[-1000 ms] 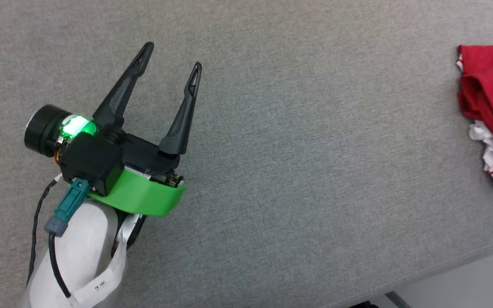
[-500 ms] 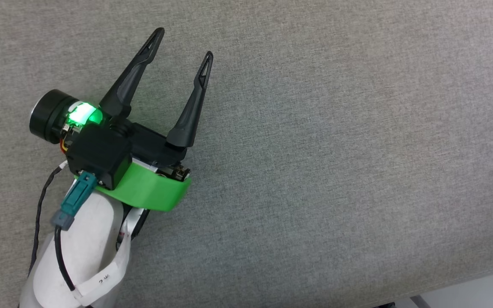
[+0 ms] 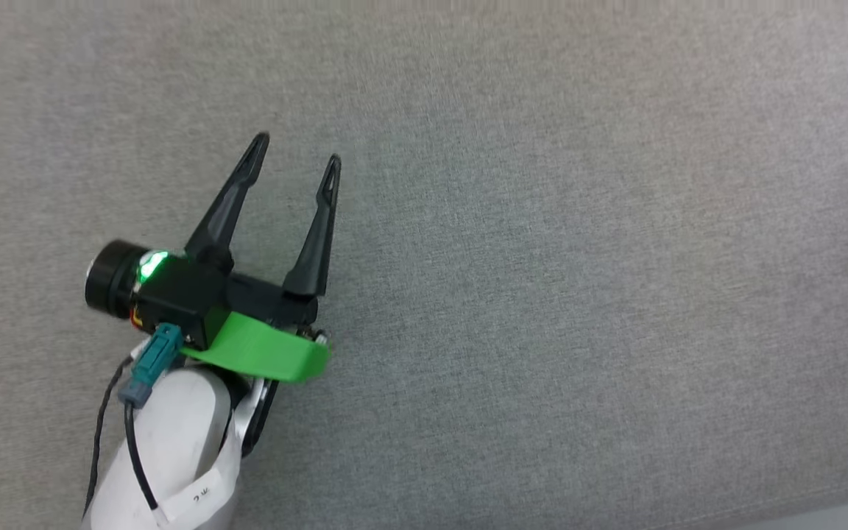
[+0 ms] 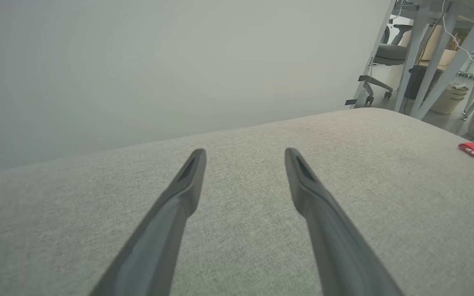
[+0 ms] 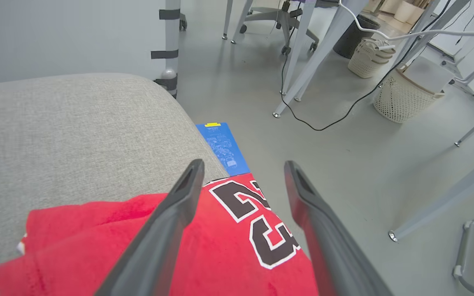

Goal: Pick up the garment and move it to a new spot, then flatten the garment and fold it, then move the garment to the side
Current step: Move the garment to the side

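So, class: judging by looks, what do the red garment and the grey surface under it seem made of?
The garment: likely soft matte cloth; it lies in limp folds. The grey surface: probably woven upholstery, matte; fine speckled weave, rounded padded-looking edge.

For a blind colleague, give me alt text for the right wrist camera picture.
A crumpled red jersey with a black 23 lies at the edge of a grey cushion, below the right gripper, its two dark fingers open. Beyond is a grey floor with a blue sheet, table legs and pale baskets.
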Tool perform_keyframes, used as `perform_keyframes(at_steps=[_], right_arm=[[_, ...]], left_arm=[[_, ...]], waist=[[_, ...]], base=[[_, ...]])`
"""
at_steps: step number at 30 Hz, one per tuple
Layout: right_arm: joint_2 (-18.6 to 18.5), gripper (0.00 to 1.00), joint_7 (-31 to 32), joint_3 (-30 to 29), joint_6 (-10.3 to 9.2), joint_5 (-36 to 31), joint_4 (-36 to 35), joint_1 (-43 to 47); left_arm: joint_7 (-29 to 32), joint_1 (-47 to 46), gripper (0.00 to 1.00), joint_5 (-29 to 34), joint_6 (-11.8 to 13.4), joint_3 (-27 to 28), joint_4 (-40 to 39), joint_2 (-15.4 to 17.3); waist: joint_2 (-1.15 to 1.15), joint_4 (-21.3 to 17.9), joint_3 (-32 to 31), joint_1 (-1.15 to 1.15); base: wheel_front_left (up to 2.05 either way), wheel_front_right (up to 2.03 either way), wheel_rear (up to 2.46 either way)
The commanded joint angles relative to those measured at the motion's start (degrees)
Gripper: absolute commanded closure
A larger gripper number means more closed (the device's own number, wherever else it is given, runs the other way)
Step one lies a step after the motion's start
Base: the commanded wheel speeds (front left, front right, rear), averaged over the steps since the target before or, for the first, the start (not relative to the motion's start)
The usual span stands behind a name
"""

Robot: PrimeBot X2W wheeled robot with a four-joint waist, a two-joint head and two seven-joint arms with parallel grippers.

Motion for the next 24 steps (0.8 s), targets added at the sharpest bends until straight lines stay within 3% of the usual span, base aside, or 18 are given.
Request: perform_keyframes(at_steps=[1,7,11,16,24], right_arm=[[0.77,0.00,-1.67,0.88,-0.04,1.04,-1.17,2.37],[5.19,0.00,-7.07,5.10,-0.04,4.58,-8.21,11.25],[8.75,0.00,-8.46,7.65,-0.04,5.70,-14.20,17.20],[13.33,0.00,-8.20,11.30,-0.04,5.68,-22.20,23.70],[17.65,0.00,-5.45,17.44,-0.04,5.07,-32.36,31.69]], left_arm=[[-0.45,1.39,0.00,-0.37,0.75,0.59,0.69,-0.50],[-0.78,6.07,0.00,-1.41,3.30,3.13,3.73,-2.13],[-0.82,8.38,0.00,-1.71,3.61,4.83,4.88,-2.77],[-0.83,10.46,0.00,-1.81,3.57,7.04,6.45,-3.50],[-0.83,13.25,0.00,-1.17,3.56,10.20,8.76,-3.85]], waist=[[0.00,2.81,-5.92,0.00],[0.00,5.70,-11.25,0.00],[0.00,7.73,-14.22,0.00],[0.00,10.11,-17.32,0.00],[0.00,13.06,-22.11,0.00]], base=[[0.00,0.00,0.00],[0.00,0.00,0.00],[0.00,0.00,0.00],[0.00,0.00,0.00],[0.00,0.00,0.00]])
